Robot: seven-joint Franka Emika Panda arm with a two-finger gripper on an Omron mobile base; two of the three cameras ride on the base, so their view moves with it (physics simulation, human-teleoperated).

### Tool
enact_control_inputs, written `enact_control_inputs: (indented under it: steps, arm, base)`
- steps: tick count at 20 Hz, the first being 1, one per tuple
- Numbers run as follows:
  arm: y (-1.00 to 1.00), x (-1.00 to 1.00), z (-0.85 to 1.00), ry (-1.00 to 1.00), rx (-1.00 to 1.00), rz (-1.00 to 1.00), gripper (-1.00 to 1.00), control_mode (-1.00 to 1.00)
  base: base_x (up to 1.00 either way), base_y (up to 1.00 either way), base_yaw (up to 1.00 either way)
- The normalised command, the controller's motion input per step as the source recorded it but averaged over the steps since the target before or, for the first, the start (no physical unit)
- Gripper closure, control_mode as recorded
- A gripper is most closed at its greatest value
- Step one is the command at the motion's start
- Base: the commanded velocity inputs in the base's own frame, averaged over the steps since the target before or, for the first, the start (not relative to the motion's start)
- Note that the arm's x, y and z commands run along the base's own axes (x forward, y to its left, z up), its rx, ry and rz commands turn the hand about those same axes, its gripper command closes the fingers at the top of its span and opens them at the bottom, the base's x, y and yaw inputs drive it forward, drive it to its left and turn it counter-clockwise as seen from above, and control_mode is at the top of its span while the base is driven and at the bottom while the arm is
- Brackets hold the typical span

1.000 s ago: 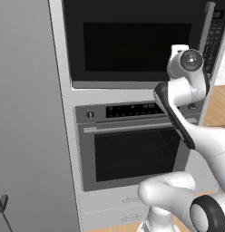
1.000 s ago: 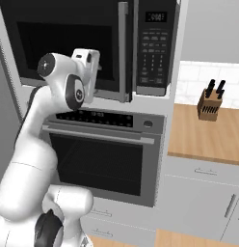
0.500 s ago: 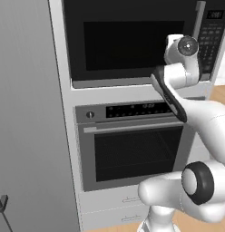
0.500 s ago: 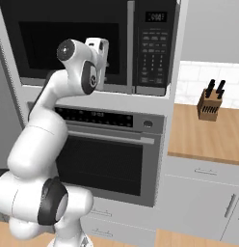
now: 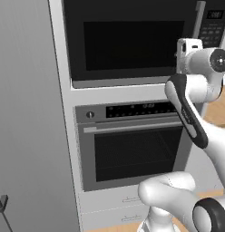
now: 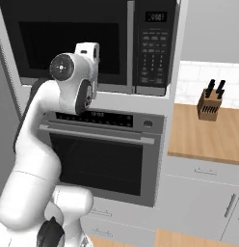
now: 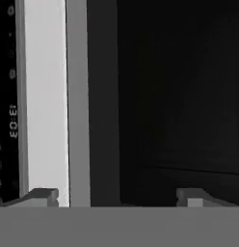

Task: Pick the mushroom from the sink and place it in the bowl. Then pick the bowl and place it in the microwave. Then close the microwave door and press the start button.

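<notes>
The wide black microwave door (image 5: 128, 41) with its dark window and grey steel frame looks shut flush, a stiff, smooth panel with a vertical bar handle at its right edge. Right of that door stands the vertical black keypad strip (image 6: 155, 46), rigid small buttons needing one firm fingertip press. The white arm's gripper (image 7: 116, 198) hovers at the door's right edge, jaws spread wide, empty.
</notes>
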Motion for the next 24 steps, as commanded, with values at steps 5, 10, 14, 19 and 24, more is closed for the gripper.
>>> enact_control_inputs:
  steps: [5, 10, 14, 19, 24]
  arm:
    - [-0.59, -0.98, 0.11, -0.27, 0.21, 0.17, -1.00, -1.00]
    - [-0.93, -0.33, 0.00, -0.13, 0.15, 0.15, -1.00, -1.00]
    - [-0.96, -0.01, 0.00, -0.07, 0.13, 0.12, 1.00, -1.00]
    - [-0.31, 0.40, -0.08, 0.00, 0.01, 0.01, 1.00, -1.00]
    - [0.03, 0.88, -0.34, -0.04, -0.01, 0.00, 1.00, -1.00]
  base:
    - [0.00, 0.00, 0.00]
    - [0.00, 0.00, 0.00]
    - [0.00, 0.00, 0.00]
    - [0.00, 0.00, 0.00]
    - [0.00, 0.00, 0.00]
